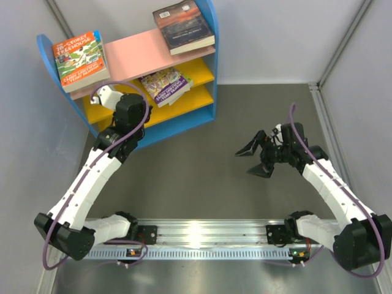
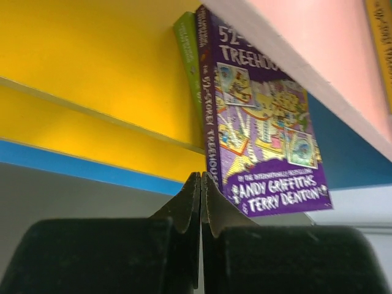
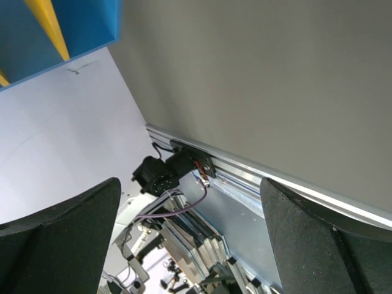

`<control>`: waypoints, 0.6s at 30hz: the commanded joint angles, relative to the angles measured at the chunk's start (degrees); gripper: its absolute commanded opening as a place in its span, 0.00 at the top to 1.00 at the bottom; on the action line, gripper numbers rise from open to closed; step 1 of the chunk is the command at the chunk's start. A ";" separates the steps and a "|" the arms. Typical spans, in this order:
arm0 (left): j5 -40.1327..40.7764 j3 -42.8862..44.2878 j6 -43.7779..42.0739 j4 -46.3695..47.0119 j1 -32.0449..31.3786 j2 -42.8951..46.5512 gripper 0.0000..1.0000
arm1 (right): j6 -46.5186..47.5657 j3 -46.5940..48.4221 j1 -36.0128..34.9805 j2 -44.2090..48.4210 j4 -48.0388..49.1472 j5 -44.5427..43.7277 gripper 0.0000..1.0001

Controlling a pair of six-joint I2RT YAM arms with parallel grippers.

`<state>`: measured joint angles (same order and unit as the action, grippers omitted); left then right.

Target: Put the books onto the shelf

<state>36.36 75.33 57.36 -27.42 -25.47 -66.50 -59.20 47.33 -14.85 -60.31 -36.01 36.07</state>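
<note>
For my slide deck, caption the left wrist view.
Left jaws shut, facing a purple book on the yellow shelf.

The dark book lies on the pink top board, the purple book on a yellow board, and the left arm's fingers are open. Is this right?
Not quite: the left arm's fingers are shut, pressed together, as the left wrist view shows. The dark book does lie on the pink top board, the purple book on a yellow board.
</note>
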 commanded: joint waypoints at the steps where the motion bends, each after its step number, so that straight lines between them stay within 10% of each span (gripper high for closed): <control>1: 4.86 -3.08 -1.12 6.23 0.51 -0.73 1.00 | 3.03 3.29 -0.44 -1.03 -2.57 -0.21 0.06; 18: 5.92 -7.13 2.93 19.68 4.29 -10.05 1.00 | 8.40 6.28 0.17 -4.28 -8.29 -0.30 0.06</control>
<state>41.65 67.48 59.35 -14.04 -22.63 -74.43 -52.56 50.15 -14.85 -63.99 -43.11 36.03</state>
